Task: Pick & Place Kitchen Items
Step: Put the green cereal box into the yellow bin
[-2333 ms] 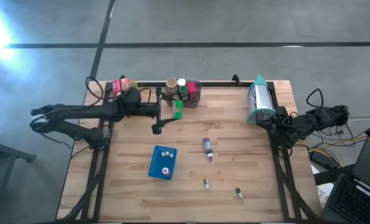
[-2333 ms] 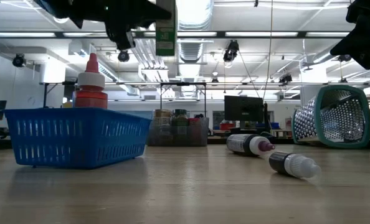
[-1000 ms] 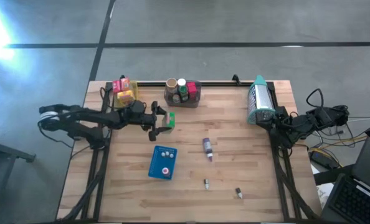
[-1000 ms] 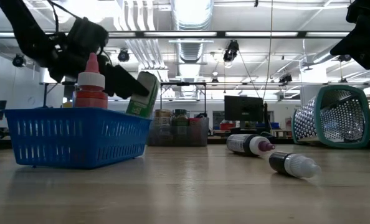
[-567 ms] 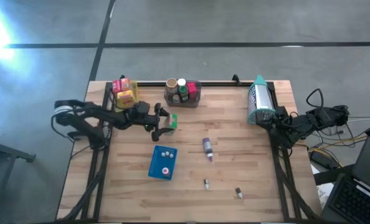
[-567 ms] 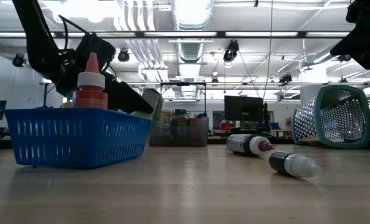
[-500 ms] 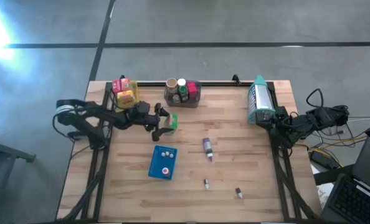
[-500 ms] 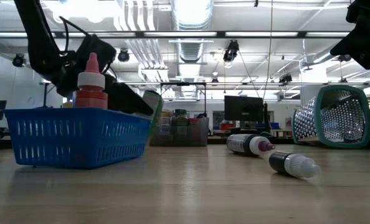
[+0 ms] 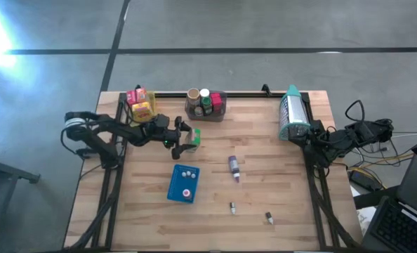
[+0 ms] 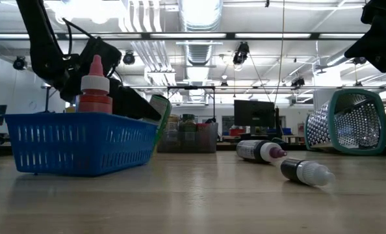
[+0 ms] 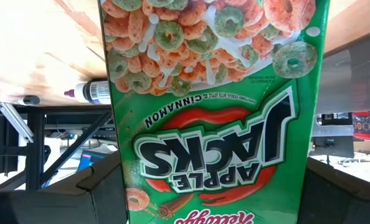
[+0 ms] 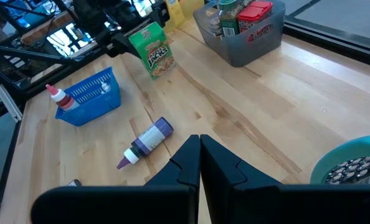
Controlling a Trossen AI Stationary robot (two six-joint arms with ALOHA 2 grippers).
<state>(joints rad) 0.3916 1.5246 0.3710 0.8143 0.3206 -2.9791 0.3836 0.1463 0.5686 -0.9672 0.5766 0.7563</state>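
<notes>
Left gripper (image 9: 185, 138) clamped wide, right gripper (image 12: 200, 144) closed

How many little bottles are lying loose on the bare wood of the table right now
3: a purple-capped bottle near the table's middle, and two tiny ones toward the front edge, one below it and one further right. Others may hide behind the blue basket.

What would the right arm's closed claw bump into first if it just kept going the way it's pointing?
Probably the purple bottle lying on the table: it sits nearest ahead of the shut right gripper. Depth is hard to judge, so it might pass above it.
</notes>
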